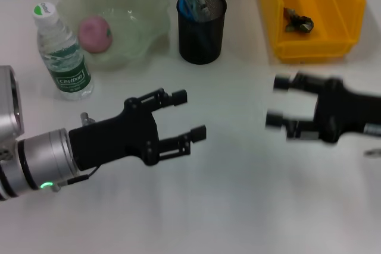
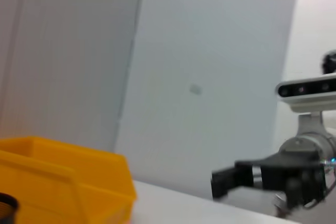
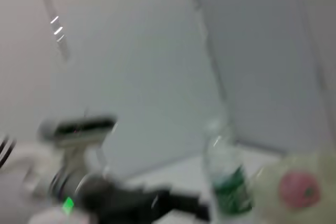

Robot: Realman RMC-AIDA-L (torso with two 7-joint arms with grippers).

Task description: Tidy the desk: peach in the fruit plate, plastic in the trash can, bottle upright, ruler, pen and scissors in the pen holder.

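The pink peach (image 1: 95,34) lies in the pale green fruit plate (image 1: 146,22) at the back left; both show in the right wrist view (image 3: 299,190). The water bottle (image 1: 61,52) stands upright beside the plate and also shows in the right wrist view (image 3: 226,182). The black mesh pen holder (image 1: 201,28) holds several items. Dark crumpled plastic (image 1: 297,22) lies in the yellow trash bin (image 1: 345,49). My left gripper (image 1: 190,114) is open and empty over the table's middle. My right gripper (image 1: 277,102) is open and empty at the right, also seen in the left wrist view (image 2: 223,182).
The yellow bin's corner (image 2: 68,182) shows in the left wrist view. A white wall stands behind the white table (image 1: 238,194).
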